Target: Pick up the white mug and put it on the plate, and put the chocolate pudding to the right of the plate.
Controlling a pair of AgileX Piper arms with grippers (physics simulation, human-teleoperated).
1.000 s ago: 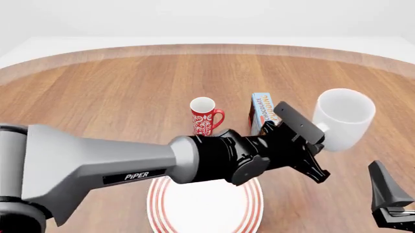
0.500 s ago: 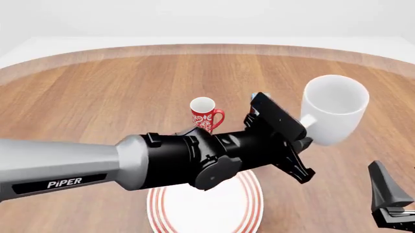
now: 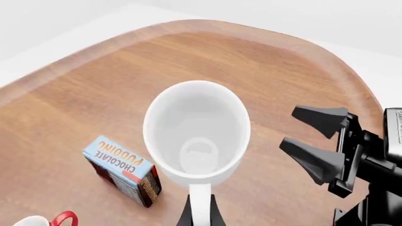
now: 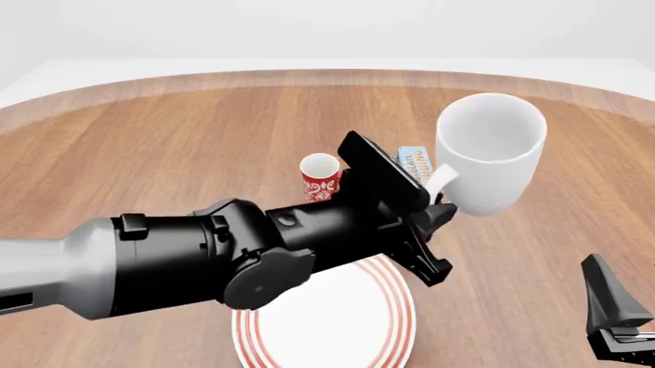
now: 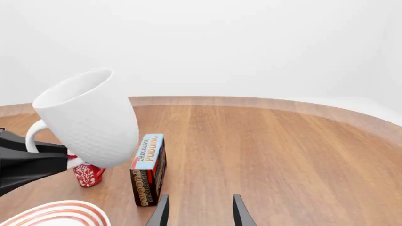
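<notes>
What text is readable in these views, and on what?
"CHOCOLATE PUDDING": orange letters on the light blue face of the pudding carton, also legible in the right wrist view; partly hidden behind the left arm in the front view.
Carton's dark side: "PUDDING" in orange letters.
White mug, plate, red mug: no lettering.

The left end effector [image 4: 442, 201] grips the mug [image 4: 489, 153] by its handle, lifted above the counter [image 4: 184, 146]. The pudding [image 4: 413, 165] and red mug [image 4: 320, 176] stand beyond the plate [image 4: 394, 318].
</notes>
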